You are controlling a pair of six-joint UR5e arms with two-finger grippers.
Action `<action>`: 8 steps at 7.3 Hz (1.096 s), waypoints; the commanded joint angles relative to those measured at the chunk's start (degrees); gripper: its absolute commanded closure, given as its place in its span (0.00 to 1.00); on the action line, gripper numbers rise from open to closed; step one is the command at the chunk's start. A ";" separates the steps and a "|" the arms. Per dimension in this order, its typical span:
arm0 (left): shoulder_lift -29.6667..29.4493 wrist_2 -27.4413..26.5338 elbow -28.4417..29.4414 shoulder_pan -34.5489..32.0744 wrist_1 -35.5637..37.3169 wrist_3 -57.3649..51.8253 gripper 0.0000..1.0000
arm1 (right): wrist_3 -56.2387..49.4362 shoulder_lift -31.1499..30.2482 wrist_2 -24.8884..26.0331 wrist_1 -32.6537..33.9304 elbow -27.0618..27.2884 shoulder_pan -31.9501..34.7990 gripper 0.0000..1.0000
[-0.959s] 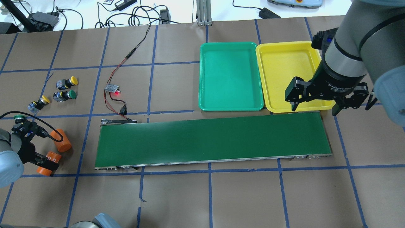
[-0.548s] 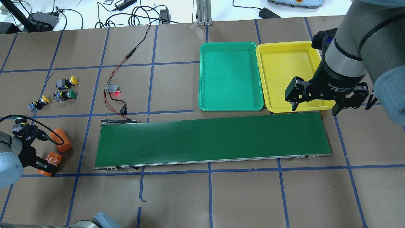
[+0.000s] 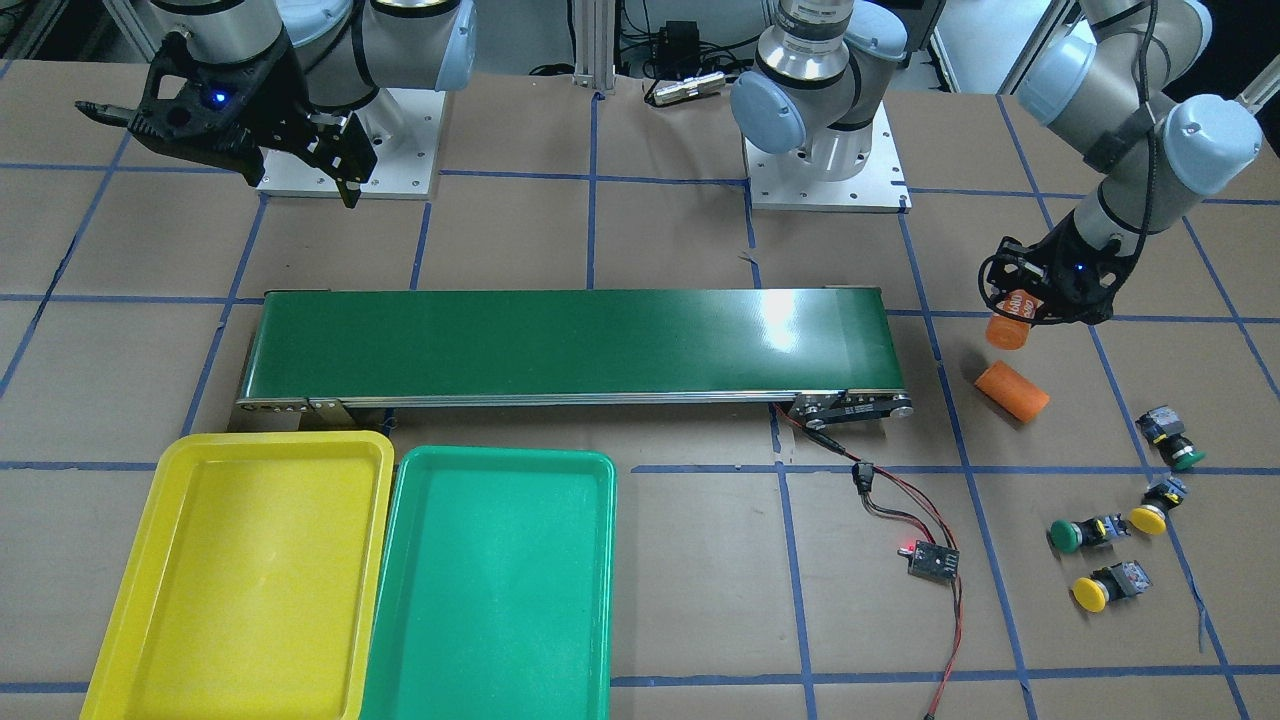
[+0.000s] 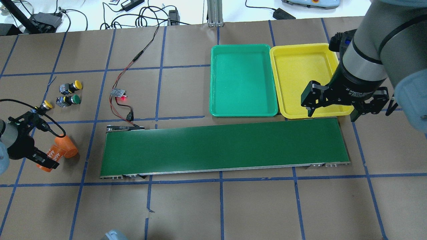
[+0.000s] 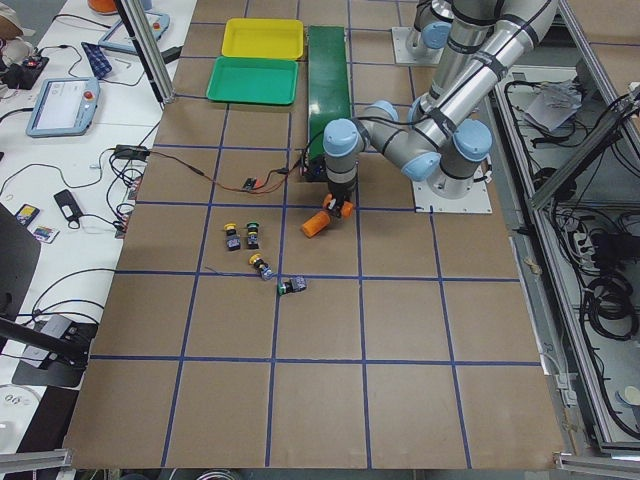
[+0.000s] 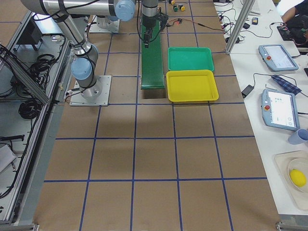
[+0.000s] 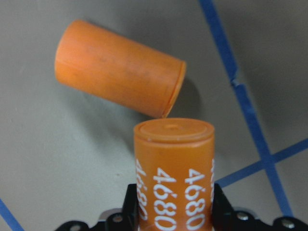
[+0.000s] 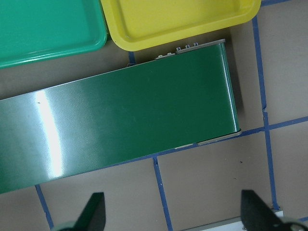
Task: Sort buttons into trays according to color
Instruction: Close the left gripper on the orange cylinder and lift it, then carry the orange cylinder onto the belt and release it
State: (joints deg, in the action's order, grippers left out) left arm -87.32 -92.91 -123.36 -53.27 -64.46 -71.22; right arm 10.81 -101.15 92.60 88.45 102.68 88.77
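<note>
Four buttons lie at the table's left end: a green one (image 3: 1176,441), a yellow one (image 3: 1154,506), a green one (image 3: 1080,533) and a yellow one (image 3: 1108,587). The overhead view shows only three of them, yellow (image 4: 70,87), green (image 4: 68,100) and yellow (image 4: 44,106). The green tray (image 4: 243,80) and the yellow tray (image 4: 305,75) sit side by side, both empty. My left gripper (image 4: 49,158) is shut on an orange cylinder (image 7: 173,173) marked 4680, held above the table. My right gripper (image 4: 333,110) hangs open high over the conveyor belt's right end.
A second orange cylinder (image 4: 69,150) lies on its side just beyond the held one. The long dark-green conveyor belt (image 4: 223,146) runs across the middle, in front of the trays. A small circuit board (image 4: 118,92) with red and black wires lies between the buttons and the trays.
My left arm has lifted the 4680 cylinder and carried it away from the table's near edge; its wrist now covers the green button seen earlier. The right arm has not moved.
</note>
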 commanded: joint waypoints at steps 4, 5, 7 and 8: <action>4.88 2.12 -0.72 -23.63 -7.18 -10.74 1.00 | 0.00 -0.27 0.04 0.05 0.06 0.00 0.00; 5.58 2.12 -3.27 -24.15 -4.30 -11.57 1.00 | 0.00 -0.27 0.13 0.05 0.06 0.00 0.00; 4.62 2.74 -6.89 -24.25 2.84 -13.95 1.00 | 0.00 -0.45 0.13 0.05 0.67 0.00 0.00; 3.75 2.48 -6.98 -24.25 3.11 -13.51 0.80 | 0.00 -0.62 0.13 0.14 0.94 0.00 0.00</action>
State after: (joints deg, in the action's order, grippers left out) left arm -82.87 -90.32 -129.57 -77.44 -62.71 -84.70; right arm 10.81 -101.59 92.72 88.53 103.22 88.77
